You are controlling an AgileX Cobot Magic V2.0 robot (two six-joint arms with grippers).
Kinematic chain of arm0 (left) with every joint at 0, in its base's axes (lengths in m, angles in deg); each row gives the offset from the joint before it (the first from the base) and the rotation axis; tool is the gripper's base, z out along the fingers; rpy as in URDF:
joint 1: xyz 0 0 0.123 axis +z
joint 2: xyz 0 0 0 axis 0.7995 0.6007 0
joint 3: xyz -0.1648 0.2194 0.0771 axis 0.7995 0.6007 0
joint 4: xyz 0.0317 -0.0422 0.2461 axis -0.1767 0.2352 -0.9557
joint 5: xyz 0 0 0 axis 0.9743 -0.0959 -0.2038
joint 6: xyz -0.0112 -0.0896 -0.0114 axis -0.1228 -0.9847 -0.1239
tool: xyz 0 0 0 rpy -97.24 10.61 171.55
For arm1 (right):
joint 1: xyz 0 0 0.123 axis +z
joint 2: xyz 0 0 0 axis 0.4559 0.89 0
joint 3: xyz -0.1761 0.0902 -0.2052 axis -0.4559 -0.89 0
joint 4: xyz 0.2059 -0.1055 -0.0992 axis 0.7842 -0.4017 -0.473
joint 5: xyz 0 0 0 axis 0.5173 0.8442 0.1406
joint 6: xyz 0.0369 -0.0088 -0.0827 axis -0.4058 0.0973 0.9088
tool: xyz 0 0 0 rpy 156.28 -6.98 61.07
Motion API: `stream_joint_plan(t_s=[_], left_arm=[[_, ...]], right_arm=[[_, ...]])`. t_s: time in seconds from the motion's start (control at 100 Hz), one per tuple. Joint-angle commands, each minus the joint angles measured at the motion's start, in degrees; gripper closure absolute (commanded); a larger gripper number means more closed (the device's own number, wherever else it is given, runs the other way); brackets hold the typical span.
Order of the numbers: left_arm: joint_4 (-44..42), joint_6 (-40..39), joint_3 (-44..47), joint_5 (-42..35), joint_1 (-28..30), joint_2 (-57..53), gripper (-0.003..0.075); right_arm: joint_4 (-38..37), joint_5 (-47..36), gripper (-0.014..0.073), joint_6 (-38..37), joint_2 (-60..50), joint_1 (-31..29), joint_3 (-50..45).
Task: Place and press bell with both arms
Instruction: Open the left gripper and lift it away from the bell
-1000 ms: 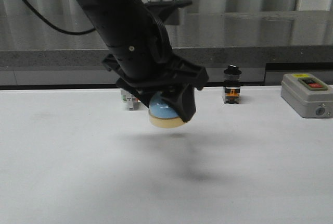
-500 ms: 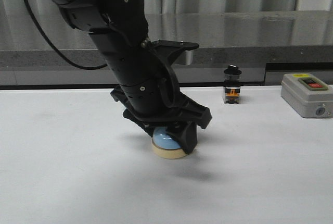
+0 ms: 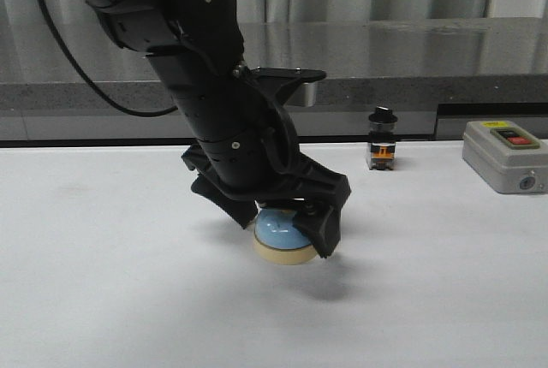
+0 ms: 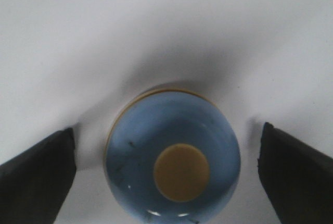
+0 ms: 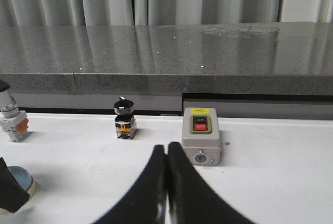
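Note:
The light-blue bell [image 3: 276,233] with its cream base stands upright on the white table, near the middle. My left gripper [image 3: 282,221] hangs at a slant over it, open, one finger on each side. In the left wrist view the bell [image 4: 174,153] with its cream knob sits between the black fingers [image 4: 36,177], with table showing in the gap on both sides. My right gripper [image 5: 166,153] is shut and empty, well above the table to the right, and is out of the front view. The bell's edge [image 5: 20,178] shows at the far left of the right wrist view.
A grey box with a red button [image 3: 505,156] stands at the right, just ahead of my right gripper in its own view [image 5: 201,143]. A black-knobbed switch [image 3: 381,141] stands near the back. Another small switch [image 5: 10,120] stands left of it. A grey ledge [image 3: 411,90] runs along the back.
My left arm has come down and set the bell on the table. Its jaws have then opened and let go of the bell.

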Motion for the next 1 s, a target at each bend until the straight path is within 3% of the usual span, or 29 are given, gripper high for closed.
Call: stream_joint_plan(t_s=[0.0, 0.51, 0.72, 0.99], left_arm=[[1.0, -0.1, -1.6, -1.1, -0.4, -4.9, 0.0048], [0.9, -0.3, 2.1, -1.2, 2.8, -24.7, 0.0048], [0.9, -0.4, 11.0, -4.7, 9.6, -35.2, 0.0048], [1.6, -0.4, 24.4, -9.5, 23.0, -49.7, 0.0048]], right_arm=[[-0.6, -4.9, 0.0654, 0.4, -0.8, -0.4, 0.8], [-0.6, -4.9, 0.0654, 0.4, -0.8, -0.4, 0.8], [-0.6, -4.9, 0.0654, 0.4, -0.8, -0.4, 0.8], [-0.6, -4.9, 0.0654, 0.4, -0.8, -0.4, 0.8]])
